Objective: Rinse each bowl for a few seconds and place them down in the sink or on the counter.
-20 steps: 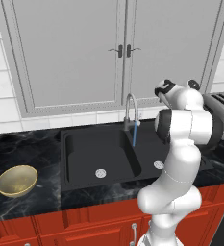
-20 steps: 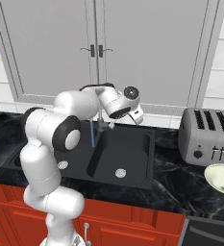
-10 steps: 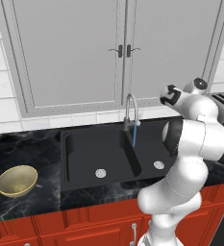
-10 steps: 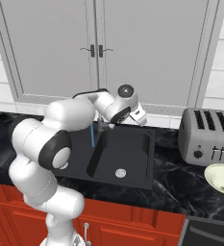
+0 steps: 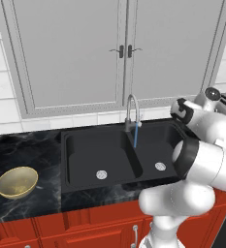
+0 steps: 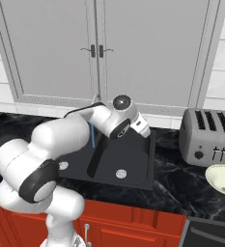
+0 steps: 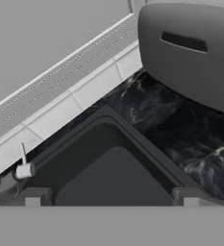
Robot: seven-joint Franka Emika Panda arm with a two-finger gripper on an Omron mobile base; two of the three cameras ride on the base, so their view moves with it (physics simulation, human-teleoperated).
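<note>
1. While water is running from the faucet into the sink, the tan bowl is sitting untouched on the counter left of the sink.
2. Right of the toaster, the cream bowl is waiting.
3. Jaws are standing spread, gripping nothing; a bowl likely needs fetching next.

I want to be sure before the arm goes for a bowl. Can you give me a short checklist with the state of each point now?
1. Water runs from the faucet: ok, a blue stream falls.
2. Gripper open and holding nothing: ok.
3. Sink basins free of objects: ok.
4. Tan-gold bowl upright on the counter, left of the sink: ok.
5. Pale bowl on the counter, below the toaster: ok.
6. Gripper near a bowl: not ok, it is over the sink's right part.
</note>
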